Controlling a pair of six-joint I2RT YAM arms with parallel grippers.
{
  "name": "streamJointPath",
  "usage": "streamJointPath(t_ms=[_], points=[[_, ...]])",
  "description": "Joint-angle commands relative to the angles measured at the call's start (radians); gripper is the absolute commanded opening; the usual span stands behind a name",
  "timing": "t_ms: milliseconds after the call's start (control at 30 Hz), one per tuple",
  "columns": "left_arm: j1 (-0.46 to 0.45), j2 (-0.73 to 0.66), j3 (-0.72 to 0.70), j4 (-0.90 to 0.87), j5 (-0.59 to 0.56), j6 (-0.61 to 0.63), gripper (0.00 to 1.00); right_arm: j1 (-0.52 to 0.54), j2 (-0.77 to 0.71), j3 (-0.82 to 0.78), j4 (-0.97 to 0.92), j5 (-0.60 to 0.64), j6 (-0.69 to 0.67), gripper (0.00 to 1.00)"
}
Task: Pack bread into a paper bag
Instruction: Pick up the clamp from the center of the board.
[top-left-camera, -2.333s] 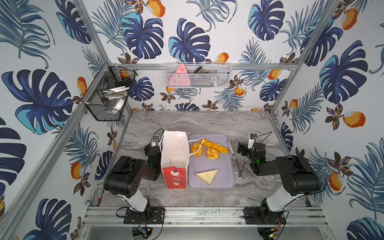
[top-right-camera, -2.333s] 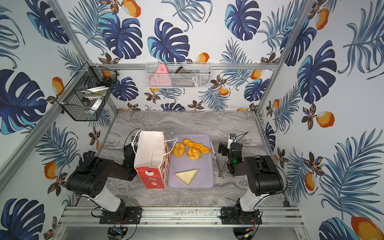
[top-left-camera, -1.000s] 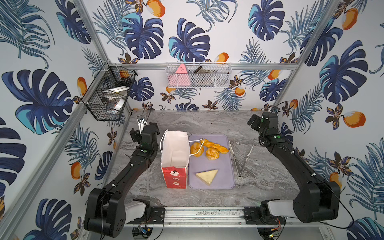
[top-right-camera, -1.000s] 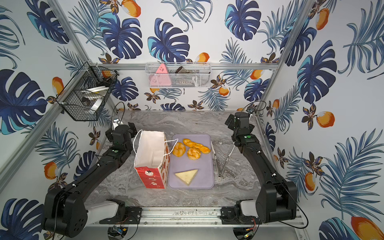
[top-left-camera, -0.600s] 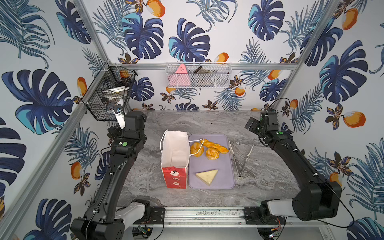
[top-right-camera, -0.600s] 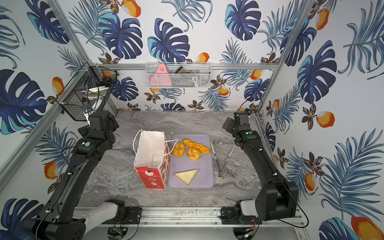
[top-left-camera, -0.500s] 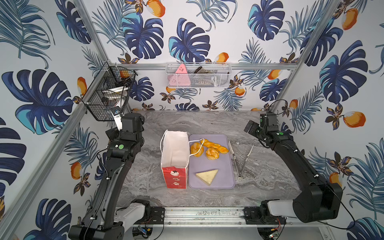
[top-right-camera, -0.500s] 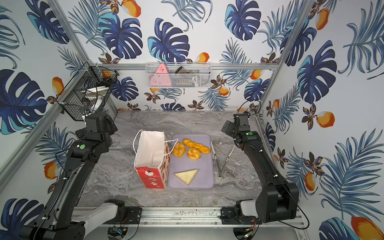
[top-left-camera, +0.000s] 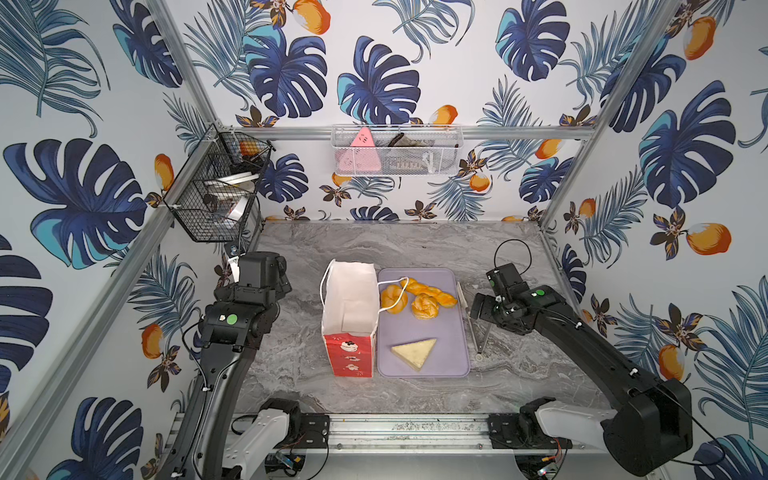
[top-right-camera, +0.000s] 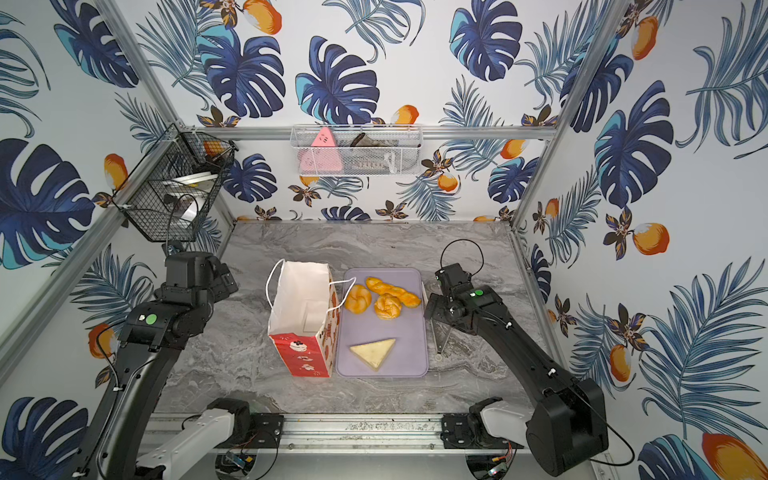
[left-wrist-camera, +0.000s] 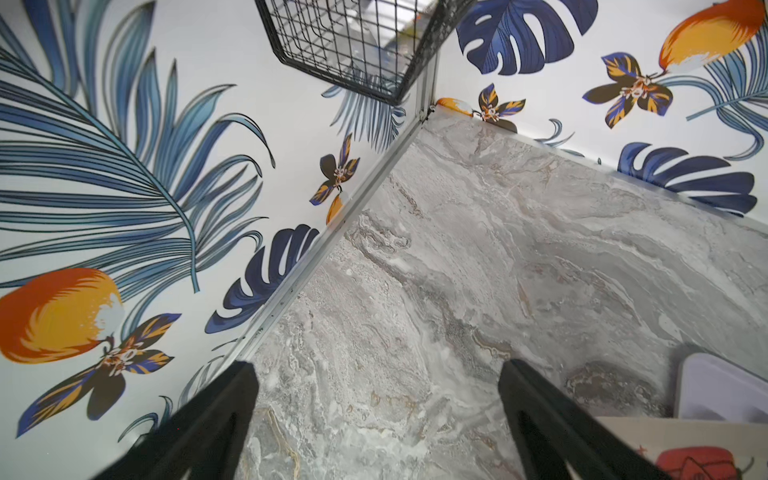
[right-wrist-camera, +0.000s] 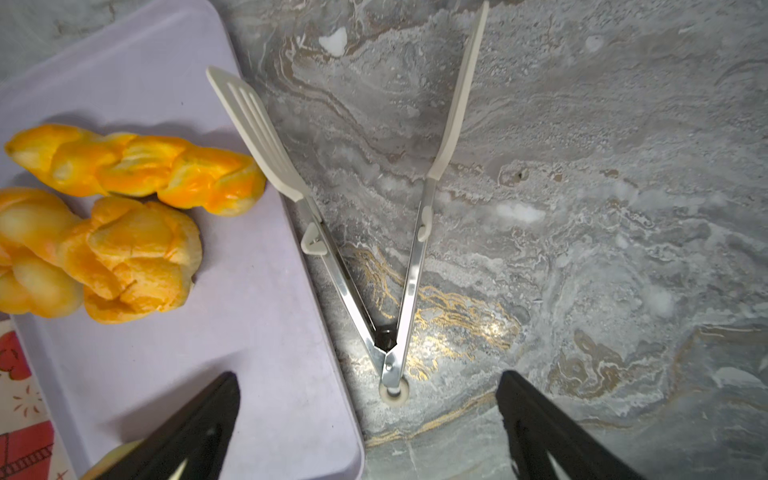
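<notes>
**A:** Where is the bread found?

**B:** All four pieces are seen on the lilac tray (top-left-camera: 451, 357). The twisted loaf (top-left-camera: 434, 292) is laid at the far part. The round bun (top-left-camera: 392, 300) and the knotted bun (top-left-camera: 424, 307) are placed close together just before it. The wedge (top-left-camera: 415, 352) is laid apart from them, at the near part.

**A:** And the paper bag (top-left-camera: 351, 303)?

**B:** It is stood upright on the marble table (top-left-camera: 374, 245), just beside the left edge of the tray, with its mouth open upward. In both top views its white inside is shown. One cord handle (top-left-camera: 400, 291) is seen across the round bun.

**A:** How is the right gripper (right-wrist-camera: 369, 377) held?

**B:** Its jaws are spread wide and nothing is gripped between them. It is held above the tongs (right-wrist-camera: 401, 266), near the right edge of the tray. The tongs are laid open in a V on the table. One slotted tip is rested over the tray's edge, just beside the end of the loaf.

**A:** What is seen of the left gripper (left-wrist-camera: 376, 365)?

**B:** It is also opened wide and nothing is held in it. It is pointed at bare table near the left wall, below the wire basket (left-wrist-camera: 353, 41). It is kept well apart from the bread. Only a corner of the tray and an edge of the bag are caught in its wrist view.
</notes>
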Motion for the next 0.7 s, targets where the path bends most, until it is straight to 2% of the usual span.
streamJointPath(t_ms=[0, 167, 467, 667], points=[[0.002, -0.013, -0.008, -0.001, 0.026, -0.019, 0.99, 0.008, -0.001, -0.012, -0.072, 0.005, 0.029, 1.0], [0.002, -0.002, -0.036, 0.007, 0.067, -0.026, 0.99, 0.005, 0.014, -0.077, -0.021, -0.035, 0.025, 1.0], [0.002, 0.008, -0.051, 0.032, 0.064, -0.019, 0.99, -0.018, 0.186, -0.086, 0.066, -0.111, -0.033, 1.0], [0.002, 0.017, -0.051, 0.047, 0.059, -0.006, 0.99, -0.104, 0.264, -0.04, 0.092, -0.15, -0.091, 1.0]])
